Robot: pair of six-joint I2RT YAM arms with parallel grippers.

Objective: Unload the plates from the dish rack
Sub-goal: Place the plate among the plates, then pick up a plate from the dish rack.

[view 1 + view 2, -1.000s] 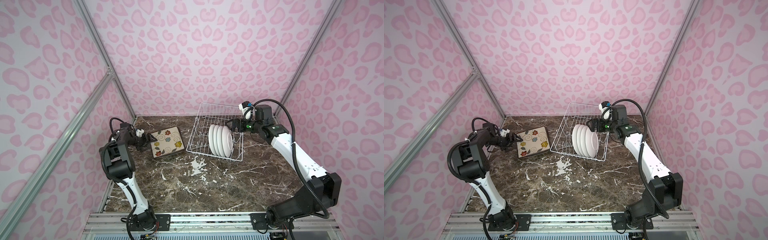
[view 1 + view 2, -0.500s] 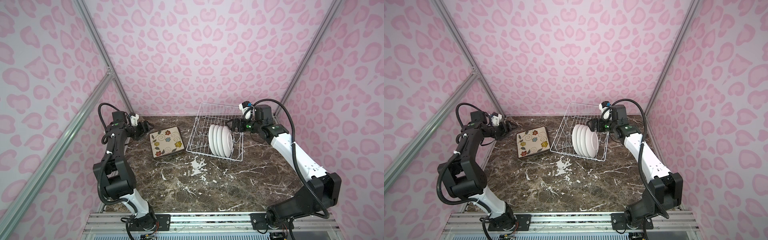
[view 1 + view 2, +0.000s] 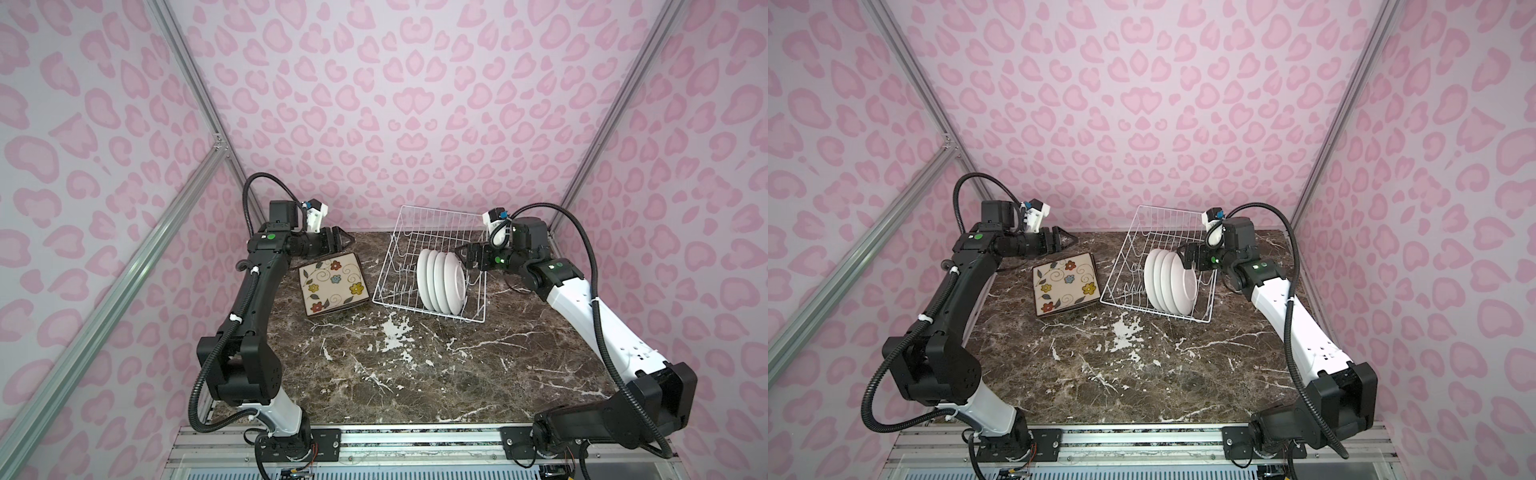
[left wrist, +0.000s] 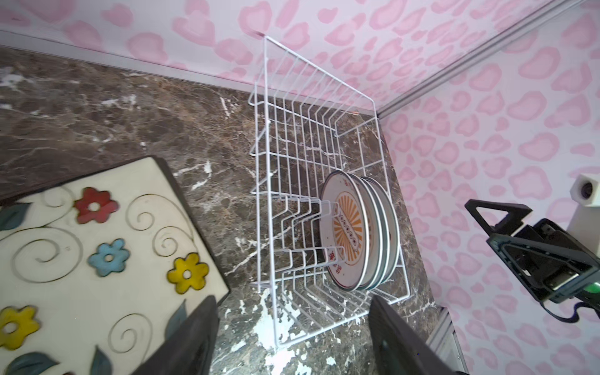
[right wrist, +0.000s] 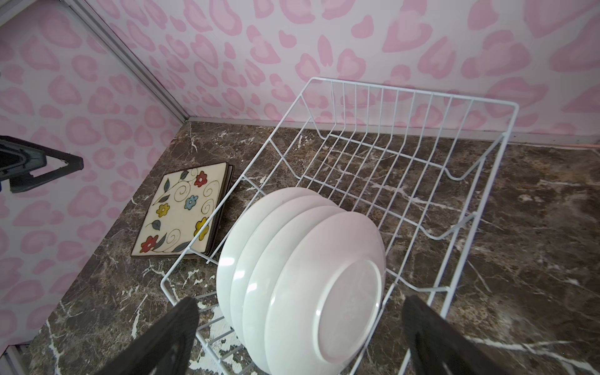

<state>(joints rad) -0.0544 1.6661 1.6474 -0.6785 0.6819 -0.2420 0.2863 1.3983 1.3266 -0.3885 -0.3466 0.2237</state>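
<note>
Starting with the biggest thing, you have a polished dark-brown marble surface (image 3: 415, 374) veined in white. Toward the back of it stands the rack (image 3: 387, 252), a rectangle of thin white wire with raised sides and rows of upright tines. Four round plates (image 3: 442, 280) stand on edge in the end nearer the right arm, packed close together, with their glossy white backs turned to that arm. In the left wrist view the foremost face shows an orange sunburst print. Just left of the rack, the square plates (image 3: 333, 283) lie flat in a stack on the surface, the top one cream-glazed with coloured flowers and swirls and dark brown edges. Your right tool (image 3: 462, 254) hangs in the air above the round plates, clear of their rims, fingers spread wide and gripping nothing. Your left tool (image 3: 347, 242) hovers over the stack's far edge, jaws also apart and empty.
</note>
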